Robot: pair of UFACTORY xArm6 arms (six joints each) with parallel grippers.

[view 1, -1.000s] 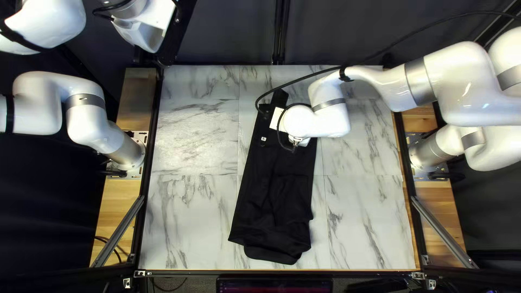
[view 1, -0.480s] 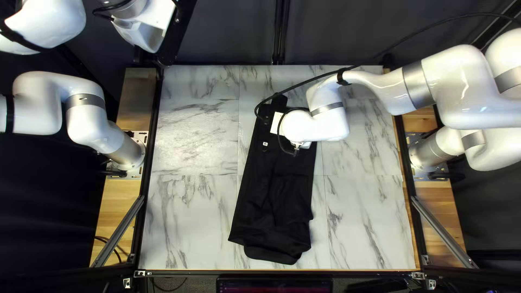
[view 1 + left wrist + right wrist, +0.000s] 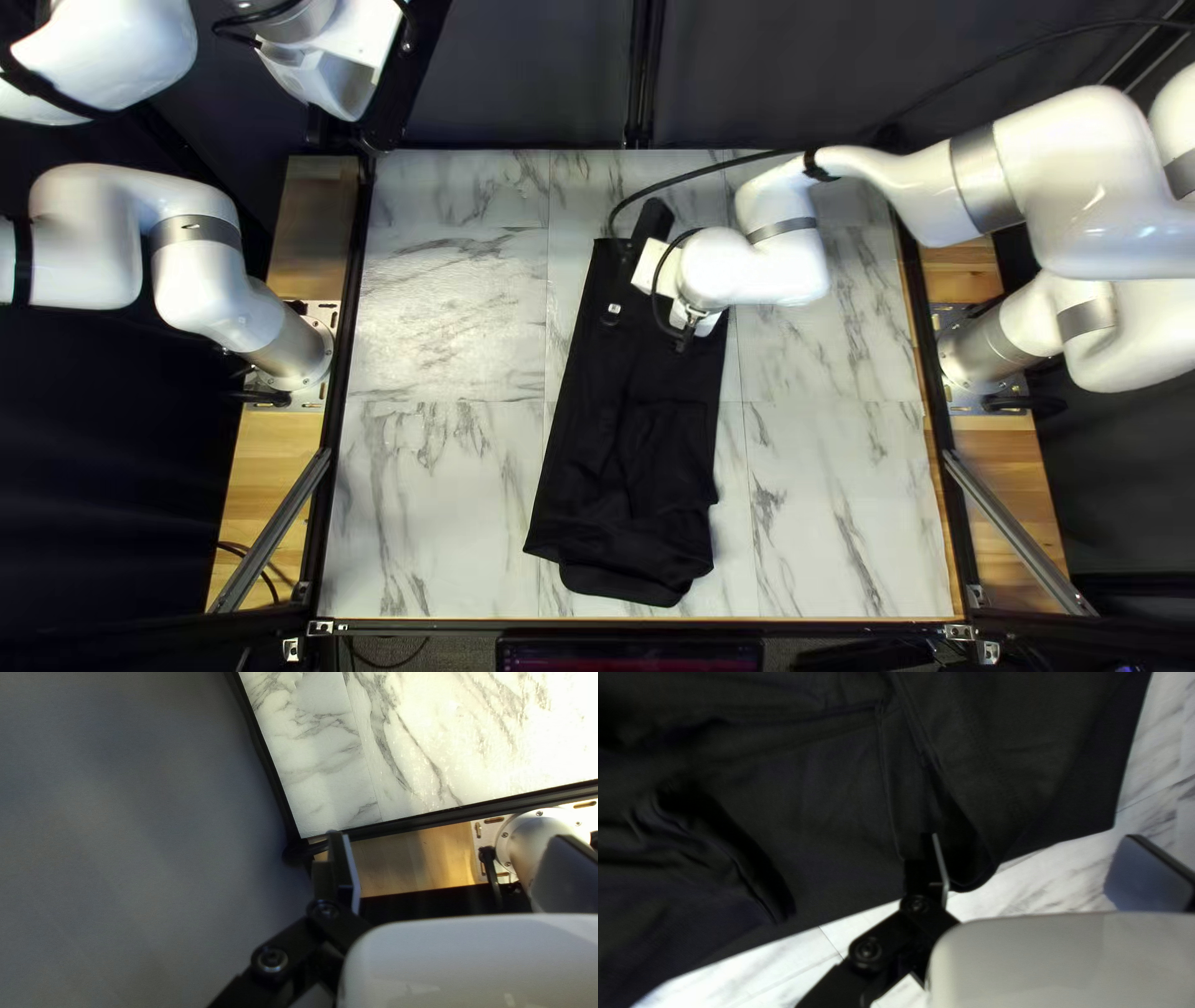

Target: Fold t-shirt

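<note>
The black t-shirt (image 3: 629, 423) lies as a long folded strip in the middle of the table, its near end bunched unevenly. Over its far end hangs my right gripper (image 3: 650, 265), fingertips hidden in that view. In the right wrist view the right gripper (image 3: 1036, 849) is open: one finger is over the shirt's edge (image 3: 847, 883), the other over bare marble, with no cloth pinched. My left gripper (image 3: 334, 75) is raised beyond the table's far left corner; in the left wrist view the left gripper (image 3: 451, 843) is open and holds nothing, away from the shirt.
Bare marble tabletop (image 3: 436, 324) extends left and right of the shirt. A dark curtain (image 3: 523, 75) hangs behind the far edge. A black cable (image 3: 710, 178) loops from my right arm above the shirt's far end. Black frame rails border the table.
My right gripper and forearm have shifted slightly to the right of the top left view, tilting a little. The shirt and my left arm look unmoved.
</note>
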